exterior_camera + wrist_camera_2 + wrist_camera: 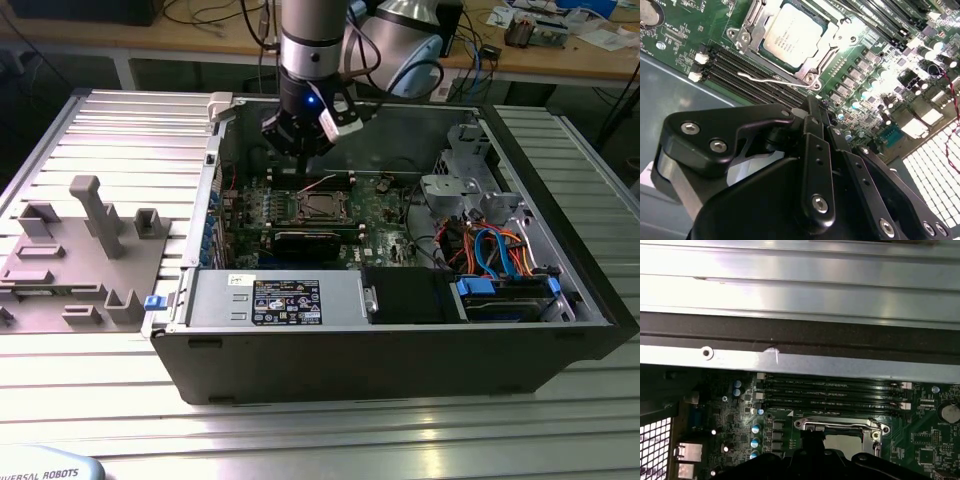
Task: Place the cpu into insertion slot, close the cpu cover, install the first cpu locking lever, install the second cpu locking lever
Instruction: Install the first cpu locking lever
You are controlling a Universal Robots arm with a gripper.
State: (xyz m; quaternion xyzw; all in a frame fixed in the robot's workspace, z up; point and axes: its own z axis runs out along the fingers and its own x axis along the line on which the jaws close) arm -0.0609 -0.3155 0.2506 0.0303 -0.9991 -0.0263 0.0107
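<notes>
A grey moulded fixture block point(75, 262) lies on the ribbed metal table point(320, 430) near its exterior-view left edge, beside the open computer case point(400, 350), where blue cables point(500, 250) sit.

The cpu point(794, 35) has a matt silvery-grey metal top; the cpu cover point(756, 31) around it is shinier bare metal. The gripper point(816, 107) looks like matt black metal with bright screw heads. The bench point(90, 400) is ribbed, brushed aluminium.

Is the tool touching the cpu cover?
Apart. In the second wrist view, bare board and memory slots lie between the tool and the cpu cover.
</notes>
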